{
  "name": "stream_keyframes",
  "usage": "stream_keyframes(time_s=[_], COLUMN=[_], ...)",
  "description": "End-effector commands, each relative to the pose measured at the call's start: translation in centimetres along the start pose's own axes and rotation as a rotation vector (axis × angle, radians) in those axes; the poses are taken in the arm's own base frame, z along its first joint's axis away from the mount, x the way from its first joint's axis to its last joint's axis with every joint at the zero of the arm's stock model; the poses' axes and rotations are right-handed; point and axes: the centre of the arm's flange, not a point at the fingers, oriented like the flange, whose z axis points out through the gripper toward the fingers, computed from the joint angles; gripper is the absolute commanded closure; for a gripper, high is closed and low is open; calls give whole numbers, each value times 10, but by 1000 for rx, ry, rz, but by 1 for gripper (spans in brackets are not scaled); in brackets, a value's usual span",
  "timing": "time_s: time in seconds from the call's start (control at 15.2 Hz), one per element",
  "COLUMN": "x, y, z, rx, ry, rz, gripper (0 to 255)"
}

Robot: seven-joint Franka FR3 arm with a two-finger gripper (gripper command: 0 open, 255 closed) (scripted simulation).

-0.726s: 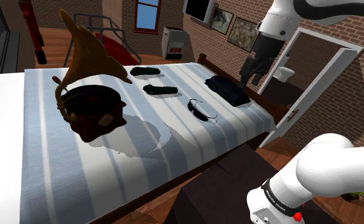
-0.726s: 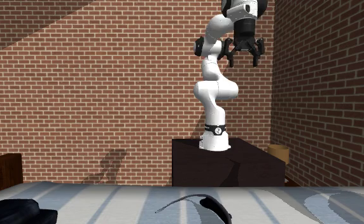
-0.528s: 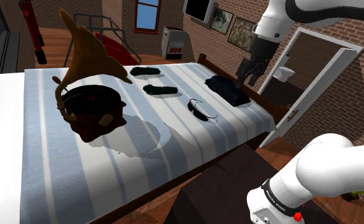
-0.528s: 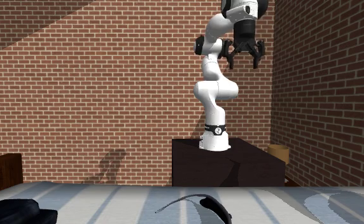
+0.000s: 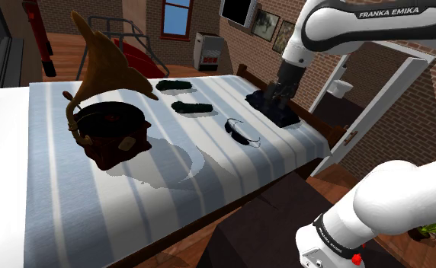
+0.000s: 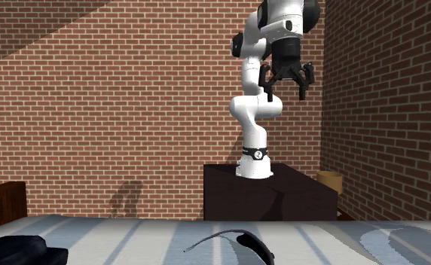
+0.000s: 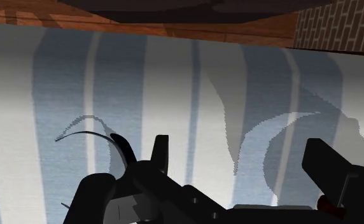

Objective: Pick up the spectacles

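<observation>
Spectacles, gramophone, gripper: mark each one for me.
spectacles [image 5: 240,131], shoulder view, on the dark front frame.
gramophone [image 5: 114,122], shoulder view, on the dark turntable top.
gripper [image 6: 286,93], second exterior view, midway between its open fingertips.

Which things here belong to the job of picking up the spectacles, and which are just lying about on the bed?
Belong to the job:
spectacles, lying on the striped bed
claw, open and empty

Just lying about:
gramophone
two dark oblong things
black bundle
</observation>
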Motion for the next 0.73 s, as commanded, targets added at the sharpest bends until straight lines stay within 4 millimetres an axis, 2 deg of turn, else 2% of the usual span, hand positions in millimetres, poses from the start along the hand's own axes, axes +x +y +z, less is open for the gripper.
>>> stream_keyframes(time_s=[0.0, 0.66], x=[16, 104], y=[12, 64], z=[19, 105], rx=[6, 40], ry=[2, 3], rz=[5, 27], gripper=[0, 0])
